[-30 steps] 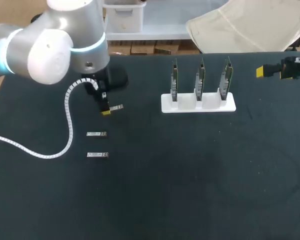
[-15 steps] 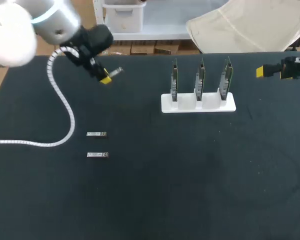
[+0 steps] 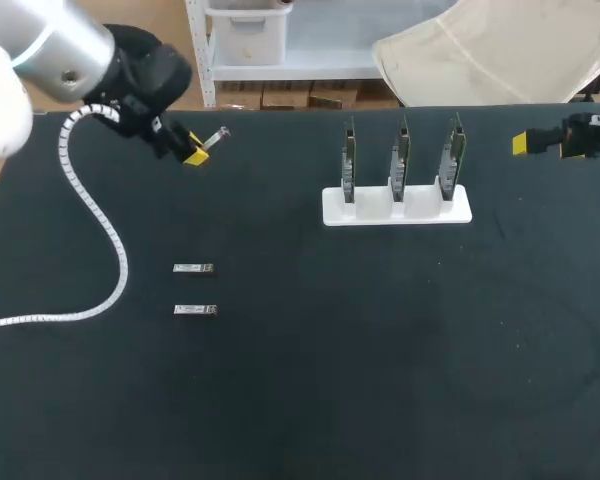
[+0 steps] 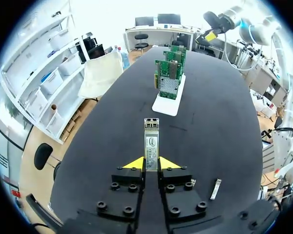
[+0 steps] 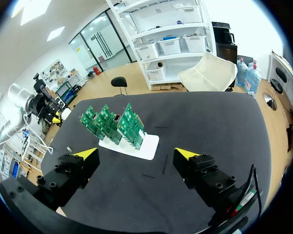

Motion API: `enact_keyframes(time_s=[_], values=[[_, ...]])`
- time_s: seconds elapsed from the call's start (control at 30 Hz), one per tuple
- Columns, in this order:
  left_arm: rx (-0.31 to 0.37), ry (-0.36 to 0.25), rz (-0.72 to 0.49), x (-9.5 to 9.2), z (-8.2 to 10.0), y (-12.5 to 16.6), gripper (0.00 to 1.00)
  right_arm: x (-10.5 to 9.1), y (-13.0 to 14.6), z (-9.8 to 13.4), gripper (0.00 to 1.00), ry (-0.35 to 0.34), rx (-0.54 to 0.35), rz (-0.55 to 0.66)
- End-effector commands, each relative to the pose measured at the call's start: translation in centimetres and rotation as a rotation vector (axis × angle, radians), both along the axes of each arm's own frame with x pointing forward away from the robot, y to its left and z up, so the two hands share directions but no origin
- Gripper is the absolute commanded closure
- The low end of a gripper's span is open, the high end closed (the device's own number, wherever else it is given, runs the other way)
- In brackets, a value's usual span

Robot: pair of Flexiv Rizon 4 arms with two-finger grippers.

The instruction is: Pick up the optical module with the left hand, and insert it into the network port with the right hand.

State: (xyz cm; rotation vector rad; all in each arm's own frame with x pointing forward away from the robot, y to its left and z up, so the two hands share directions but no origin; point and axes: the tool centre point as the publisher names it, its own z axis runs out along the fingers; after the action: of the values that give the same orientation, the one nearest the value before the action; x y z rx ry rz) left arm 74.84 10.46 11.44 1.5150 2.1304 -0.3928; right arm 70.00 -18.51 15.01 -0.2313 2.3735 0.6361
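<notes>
My left gripper (image 3: 193,152) hangs over the table's back left, shut on a small silver optical module (image 3: 216,136) that juts out past its yellow tips. From the left wrist, the module (image 4: 151,141) is clamped between the fingers of the left gripper (image 4: 151,163) and points toward the white stand (image 4: 168,103). That stand (image 3: 397,205) holds three upright green network cards (image 3: 401,158). Far off at the table's right edge, my right gripper (image 3: 525,144) is open and empty. In its own view, the right gripper (image 5: 136,154) faces the cards (image 5: 115,124) from a distance.
Two spare modules (image 3: 193,268) (image 3: 195,310) lie flat at the left middle of the black table (image 3: 380,380). One of them (image 4: 215,188) shows beside my left gripper. The left arm's white cable (image 3: 100,240) trails across the table's left side.
My left arm has risen with the module in its grip, away from the two spare modules. The right arm has not moved.
</notes>
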Motion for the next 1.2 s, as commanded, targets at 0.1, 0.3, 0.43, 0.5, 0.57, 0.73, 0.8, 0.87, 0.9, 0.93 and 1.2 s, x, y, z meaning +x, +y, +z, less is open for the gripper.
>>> enact_keyframes(time_s=[0.1,0.3,0.43,0.5,0.57,0.73,0.8,0.87,0.9,0.93,1.2], values=[[-0.039,-0.020,-0.002,-0.2,0.0,-0.1,1.00,0.0,0.0,0.0,0.00,0.000,0.000,0.000],[-0.116,-0.100,-0.087,1.4,2.0,-4.5,1.00,0.0,0.0,0.0,0.00,0.000,0.000,0.000],[-0.192,-0.162,-0.133,2.5,4.2,-7.3,1.00,0.0,0.0,0.0,0.00,0.000,0.000,0.000],[-0.202,-0.185,-0.167,2.8,5.1,-8.5,1.00,0.0,0.0,0.0,0.00,0.000,0.000,0.000],[-0.225,-0.210,-0.204,2.9,6.2,-9.8,1.00,0.0,0.0,0.0,0.00,0.000,0.000,0.000],[-0.315,-0.223,-0.246,3.0,7.3,-11.9,1.00,0.0,0.0,0.0,0.00,0.000,0.000,0.000],[-0.363,-0.214,-0.266,2.7,7.5,-12.8,1.00,0.0,0.0,0.0,0.00,0.000,0.000,0.000],[-0.398,-0.202,-0.289,2.5,7.4,-13.7,1.00,0.0,0.0,0.0,0.00,0.000,0.000,0.000],[-0.408,-0.195,-0.297,2.5,7.2,-14.1,1.00,0.0,0.0,0.0,0.00,0.000,0.000,0.000],[-0.419,-0.180,-0.292,2.4,7.0,-14.4,1.00,0.0,0.0,0.0,0.00,0.000,0.000,0.000],[-0.540,-0.179,-0.318,2.9,6.8,-16.4,1.00,0.0,0.0,0.0,0.00,0.000,0.000,0.000]])
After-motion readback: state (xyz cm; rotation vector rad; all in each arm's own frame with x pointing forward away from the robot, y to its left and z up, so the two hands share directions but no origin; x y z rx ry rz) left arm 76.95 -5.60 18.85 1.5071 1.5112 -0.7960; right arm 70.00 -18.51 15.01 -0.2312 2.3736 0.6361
